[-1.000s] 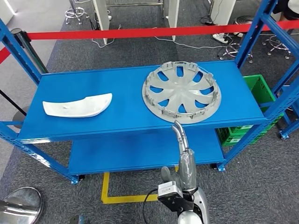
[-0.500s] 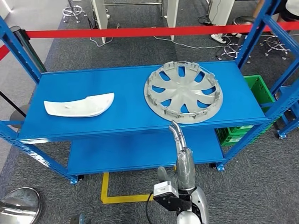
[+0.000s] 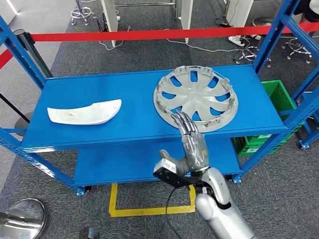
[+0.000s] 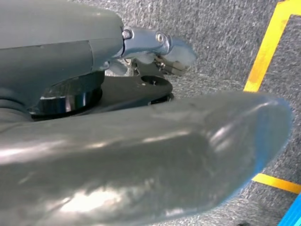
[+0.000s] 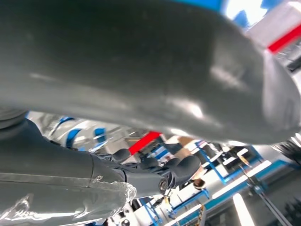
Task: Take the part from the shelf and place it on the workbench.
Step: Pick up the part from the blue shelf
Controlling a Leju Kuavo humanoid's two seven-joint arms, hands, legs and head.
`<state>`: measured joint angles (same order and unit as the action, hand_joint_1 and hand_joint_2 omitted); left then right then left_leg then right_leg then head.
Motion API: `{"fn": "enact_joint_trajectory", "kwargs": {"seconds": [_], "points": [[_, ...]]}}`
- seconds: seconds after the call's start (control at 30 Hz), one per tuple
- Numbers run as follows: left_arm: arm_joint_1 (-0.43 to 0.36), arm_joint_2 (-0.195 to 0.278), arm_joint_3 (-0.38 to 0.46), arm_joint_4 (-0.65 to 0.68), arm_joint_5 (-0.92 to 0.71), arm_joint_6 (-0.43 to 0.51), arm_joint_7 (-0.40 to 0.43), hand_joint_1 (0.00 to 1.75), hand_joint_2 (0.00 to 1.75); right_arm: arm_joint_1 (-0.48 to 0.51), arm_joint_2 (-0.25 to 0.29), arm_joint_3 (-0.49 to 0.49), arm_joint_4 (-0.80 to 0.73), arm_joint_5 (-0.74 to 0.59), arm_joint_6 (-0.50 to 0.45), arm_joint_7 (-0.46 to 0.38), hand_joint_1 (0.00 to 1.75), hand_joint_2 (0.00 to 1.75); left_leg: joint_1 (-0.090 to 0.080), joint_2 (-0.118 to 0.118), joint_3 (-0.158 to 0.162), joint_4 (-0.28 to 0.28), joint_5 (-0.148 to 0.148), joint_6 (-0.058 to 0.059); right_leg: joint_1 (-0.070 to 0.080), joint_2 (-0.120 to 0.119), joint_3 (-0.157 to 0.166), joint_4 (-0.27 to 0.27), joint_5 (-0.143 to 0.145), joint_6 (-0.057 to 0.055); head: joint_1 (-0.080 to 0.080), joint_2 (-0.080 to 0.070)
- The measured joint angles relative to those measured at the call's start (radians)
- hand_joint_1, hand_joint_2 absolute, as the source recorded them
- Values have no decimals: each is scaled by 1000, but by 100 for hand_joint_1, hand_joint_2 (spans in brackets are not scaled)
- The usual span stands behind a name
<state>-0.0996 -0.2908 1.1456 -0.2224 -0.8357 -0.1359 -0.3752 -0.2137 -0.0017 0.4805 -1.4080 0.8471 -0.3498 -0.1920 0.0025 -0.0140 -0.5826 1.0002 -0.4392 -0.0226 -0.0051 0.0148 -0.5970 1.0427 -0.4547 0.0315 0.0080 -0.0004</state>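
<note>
Head view: the hubcap (image 3: 195, 97) is a round silver-grey wheel cover lying flat on the top level of the blue shelf (image 3: 139, 117), with its inner side up. It has curved spokes with blue showing through the openings between them and small clips standing around its rim. It sits toward the right end of the shelf, and a white curved trim piece (image 3: 84, 112) lies well apart from it toward the left end. The right hand (image 3: 191, 143) is raised in front of the shelf's near edge, fingers extended and slightly apart, holding nothing, its fingertips overlapping the hubcap's near rim in the picture; whether they touch it I cannot tell.

The left wrist view adds the grey carpet and a yellow floor line (image 4: 266, 47) beneath the left hand (image 4: 156, 44), whose fingers look curled, though how far closed I cannot tell. The right wrist view is blurred.
</note>
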Motion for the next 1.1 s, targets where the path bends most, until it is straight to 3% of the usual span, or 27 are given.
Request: {"fn": "enact_joint_trajectory", "kwargs": {"seconds": [0.07, 0.17, 0.23, 0.3, 0.37, 0.43, 0.57, 0.6, 0.67, 0.73, 0.77, 0.8, 0.83, 0.9, 0.93, 1.03, 1.1], "points": [[-1, 0, -7, 0, -8, -2, 5, 0, 0, -44, -6, -7, 47, 14, 16, 22, 0, 0, 0, 1, -12, 24, -19, -9, -3, 0, 0, -2, 4, -12, -2, 0], [-4, 0, -17, 0, -19, -4, 9, 0, 0, -107, -10, -24, 134, 28, 39, 46, 0, 0, 0, 2, -92, 191, -98, -19, -5, -3, -1, -4, 6, -22, -9, 0], [-7, 0, -18, 0, -23, -3, 10, 0, 0, -137, -11, -30, 193, 36, 44, 54, 0, 0, -2, 2, -136, 273, -112, -19, -4, -4, -1, -3, 6, -23, -9, 0], [-7, 0, -21, 0, -23, -4, 10, 0, 0, -156, -11, -34, 232, 40, 44, 56, 0, 0, -3, 2, -115, 219, -57, -12, -3, -3, 1, -3, 6, -22, -9, 0], [-8, 0, -23, 0, -23, -5, 12, 0, 0, -172, -11, -37, 257, 41, 44, 56, 0, 0, -4, 2, -58, 95, 6, -4, -1, -2, 0, -2, 4, -19, -9, 0], [-8, -1, -26, 0, -25, -7, 15, 0, 0, -187, -12, -41, 278, 47, 42, 62, 0, 0, -5, 2, -25, 19, 20, 5, 3, -1, -6, -1, 5, -10, -8, 0], [-8, -4, -38, 0, -34, -10, 16, 0, 0, -224, -11, -55, 331, 81, 38, 93, 0, 0, -1, 0, -21, -4, 17, 23, 3, -3, -17, 8, -4, 12, -6, 0], [-8, -4, -40, 0, -35, -10, 17, 0, 0, -241, -12, -58, 349, 90, 37, 100, 0, 0, 1, 1, -19, -7, 19, 27, 3, -4, -33, 42, -25, 17, -3, 0], [-8, -4, -41, 0, -39, -11, 18, 0, 0, -278, -12, -67, 395, 113, 36, 117, 0, 0, 2, 2, -18, -8, 20, 31, 3, -6, -91, 164, -85, 23, 3, 0], [-8, -4, -41, 0, -42, -13, 19, 0, 0, -311, -13, -76, 446, 134, 36, 132, 0, 0, 1, 2, -17, -7, 19, 33, 3, -6, -140, 263, -109, 26, 4, 0], [-8, -4, -41, 0, -43, -13, 20, 0, 0, -327, -14, -81, 468, 140, 36, 136, 0, 0, 2, 2, -16, -7, 19, 33, 3, -6, -141, 260, -94, 27, 5, 0], [-8, -5, -42, 0, -43, -13, 21, 0, 0, -342, -15, -87, 487, 144, 36, 139, 0, 0, 2, 1, -14, -7, 18, 32, 2, -7, -122, 217, -61, 27, 5, 0], [-8, -5, -42, 0, -44, -14, 22, 0, 0, -357, -15, -93, 503, 146, 36, 140, 0, 0, 2, 0, -11, -6, 17, 30, 1, -7, -91, 149, -23, 27, 6, 0], [-8, -4, -43, 0, -44, -14, 23, 0, 0, -384, -16, -102, 529, 148, 35, 140, 0, 0, -2, -1, -11, -3, 14, 23, 0, -6, -32, 29, 21, 24, 5, 0], [-8, -3, -43, 0, -44, -14, 23, 0, 0, -393, -16, -104, 539, 149, 34, 139, 0, 0, -5, -1, -13, -2, 14, 19, 0, -5, -20, 3, 25, 20, 4, 0], [-8, -3, -43, 0, -45, -14, 23, 0, 0, -402, -17, -107, 561, 151, 34, 141, 0, 0, -5, -1, -17, -2, 15, 6, 1, -2, -20, -6, 25, -1, -1, 0], [-9, -2, -45, 0, -47, -14, 23, 0, 0, -412, -18, -110, 572, 156, 36, 145, 0, 87, -4, 1, -35, 37, -13, -5, -3, -2, -20, -8, 27, -13, -5, 0]]}}
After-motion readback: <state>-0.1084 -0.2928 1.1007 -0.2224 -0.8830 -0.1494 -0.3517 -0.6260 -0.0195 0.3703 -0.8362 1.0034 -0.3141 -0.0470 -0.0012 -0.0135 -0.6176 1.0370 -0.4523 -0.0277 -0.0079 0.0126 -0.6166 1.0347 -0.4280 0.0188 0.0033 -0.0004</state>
